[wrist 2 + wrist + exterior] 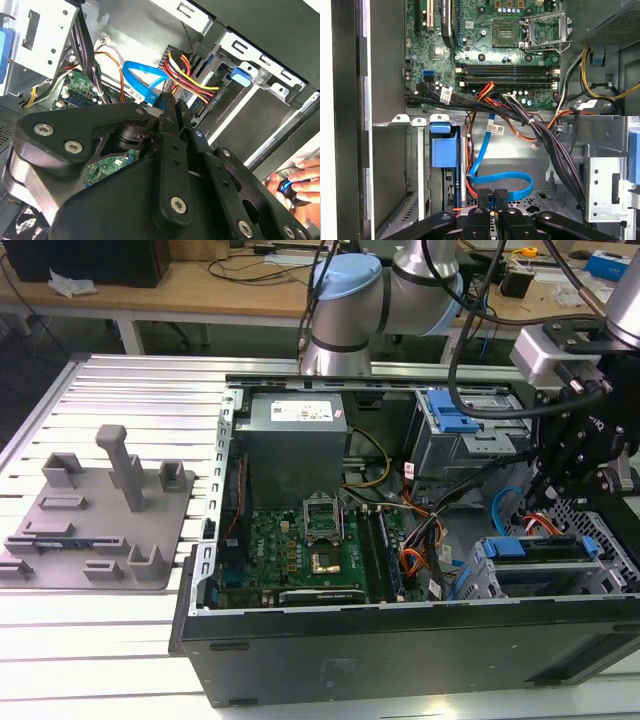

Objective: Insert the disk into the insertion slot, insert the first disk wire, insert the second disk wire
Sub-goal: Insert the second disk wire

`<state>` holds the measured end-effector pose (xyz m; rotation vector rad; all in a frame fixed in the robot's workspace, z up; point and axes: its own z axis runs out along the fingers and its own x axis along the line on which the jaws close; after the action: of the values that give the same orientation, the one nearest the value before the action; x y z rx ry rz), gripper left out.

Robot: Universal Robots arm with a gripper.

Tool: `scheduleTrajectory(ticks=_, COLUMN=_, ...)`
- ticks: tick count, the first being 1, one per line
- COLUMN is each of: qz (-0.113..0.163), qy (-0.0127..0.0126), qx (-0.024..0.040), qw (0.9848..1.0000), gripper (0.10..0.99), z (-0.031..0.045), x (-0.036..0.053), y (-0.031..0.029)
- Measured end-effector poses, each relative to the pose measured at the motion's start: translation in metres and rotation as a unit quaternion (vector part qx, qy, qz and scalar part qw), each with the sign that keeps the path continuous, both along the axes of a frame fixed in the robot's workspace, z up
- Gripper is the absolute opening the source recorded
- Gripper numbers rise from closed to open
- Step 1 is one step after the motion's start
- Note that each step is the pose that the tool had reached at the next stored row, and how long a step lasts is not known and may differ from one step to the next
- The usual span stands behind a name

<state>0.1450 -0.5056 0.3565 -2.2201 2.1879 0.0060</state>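
In the exterior view the disk point(535, 547), grey with a blue carrier, lies in the insertion slot point(488, 580) at the case's front right corner. My gripper point(575, 490) hangs just above and behind it. In the first wrist view the gripper point(493, 196) is shut on the end of a flat blue disk wire point(502, 177) that loops up toward the motherboard. The carrier's blue tab point(443, 149) sits beside it in the bay. In the second wrist view a red, yellow and black power wire point(187, 75) ends in a black plug at the bay. I cannot tell whether that plug is seated.
The taller cage with a blue latch point(450, 415) stands behind the slot. The power supply point(295, 420) and motherboard point(310, 540) fill the case's left part, with black cable bundles point(555, 150) crossing the middle. A grey fixture plate point(95, 520) lies outside. A hand point(295, 185) rests by the case edge.
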Motion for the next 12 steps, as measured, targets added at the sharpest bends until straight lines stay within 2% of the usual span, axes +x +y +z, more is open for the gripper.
scheduleTrajectory(ticks=5, qz=0.0, qy=0.0002, qx=0.0012, qw=1.0, gripper=0.161, z=0.0, x=0.0, y=-0.0017)
scheduleTrajectory(ticks=7, qz=0.0, qy=0.0014, qx=0.0012, qw=1.0, gripper=0.161, z=0.0, x=0.0002, y=-0.003)
scheduleTrajectory(ticks=10, qz=0.0, qy=0.0033, qx=0.0012, qw=1.0, gripper=0.161, z=0.0, x=0.0009, y=-0.0082)
scheduleTrajectory(ticks=12, qz=0.0, qy=0.0043, qx=0.0012, qw=1.0, gripper=0.161, z=0.0, x=0.002, y=-0.0143)
